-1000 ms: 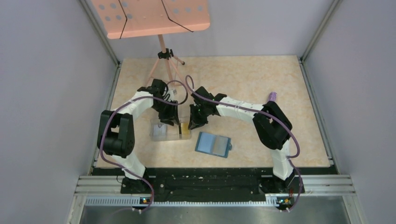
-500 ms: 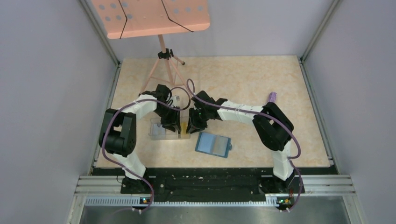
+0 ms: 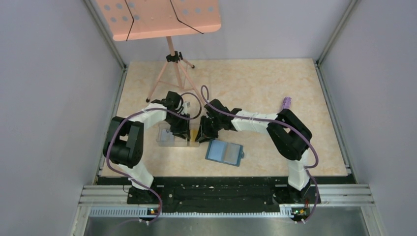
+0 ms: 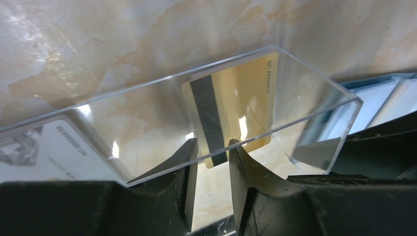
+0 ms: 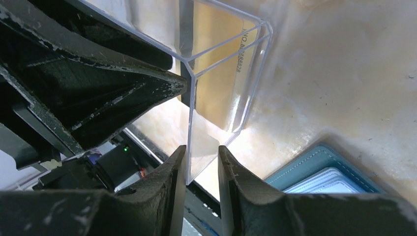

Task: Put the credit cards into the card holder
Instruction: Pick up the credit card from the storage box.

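The gold card (image 4: 231, 108) stands on a short edge inside the clear box (image 4: 322, 132), at the end of the box nearest the card holder (image 3: 224, 152). It leans against a wall, and its long axis runs up and away from the left gripper (image 4: 212, 152). That gripper hangs at the box's long wall with its fingers spread a little. The card's black-striped lower end shows in the gap between them, and as far as I can see nothing is pinched. The right gripper (image 5: 201, 162) sits at the box's end wall, fingers slightly apart astride the clear panel; I cannot tell whether the pads touch it. The left arm looks nearer the card, so the lift is probably its job. The card holder lies open just beside that end of the box, and a pale card (image 4: 44, 147) lies at the box's opposite end. Print along the gold card's edge begins "NO.", with digits too small to trust; the pale card's print is blurred
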Motion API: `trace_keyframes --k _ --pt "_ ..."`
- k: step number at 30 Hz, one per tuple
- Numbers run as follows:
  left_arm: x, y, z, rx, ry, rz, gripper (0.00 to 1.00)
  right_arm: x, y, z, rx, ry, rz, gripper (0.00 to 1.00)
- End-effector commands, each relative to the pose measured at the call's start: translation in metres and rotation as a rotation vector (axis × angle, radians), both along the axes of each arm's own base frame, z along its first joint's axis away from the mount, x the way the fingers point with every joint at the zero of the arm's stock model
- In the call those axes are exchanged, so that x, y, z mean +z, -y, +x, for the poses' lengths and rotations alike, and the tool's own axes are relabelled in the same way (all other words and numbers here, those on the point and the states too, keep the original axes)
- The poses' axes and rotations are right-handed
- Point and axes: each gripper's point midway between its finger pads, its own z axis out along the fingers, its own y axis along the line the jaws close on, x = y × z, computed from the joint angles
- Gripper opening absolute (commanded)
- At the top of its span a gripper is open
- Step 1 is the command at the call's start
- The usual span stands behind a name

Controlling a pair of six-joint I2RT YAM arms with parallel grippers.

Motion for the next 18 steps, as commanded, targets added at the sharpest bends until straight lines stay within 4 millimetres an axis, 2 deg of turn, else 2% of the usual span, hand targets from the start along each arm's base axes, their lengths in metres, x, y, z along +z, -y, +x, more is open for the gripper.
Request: trace_keyframes --k 1,4,8,13,18 --pt "-0.014 0.014 -0.014 0.005 -0.051 -0.075 0.34 0.041 -0.018 -0.009 0.040 0.030 0.136 0.27" --pt "-0.008 0.022 -0.013 0.009 -0.041 -0.122 0.32 0.042 -0.019 -0.010 0.037 0.028 0.148 0.26" --pt "0.001 0.022 -0.009 0.015 -0.004 -0.127 0.31 0.045 -0.019 -0.010 0.030 0.029 0.157 0.25" --pt "0.020 0.008 0.000 0.034 0.102 -0.058 0.35 0.047 -0.018 -0.009 0.022 0.035 0.157 0.25" --pt "0.047 -0.001 0.006 0.083 0.250 -0.047 0.42 0.046 -0.017 -0.009 0.020 0.034 0.155 0.26"
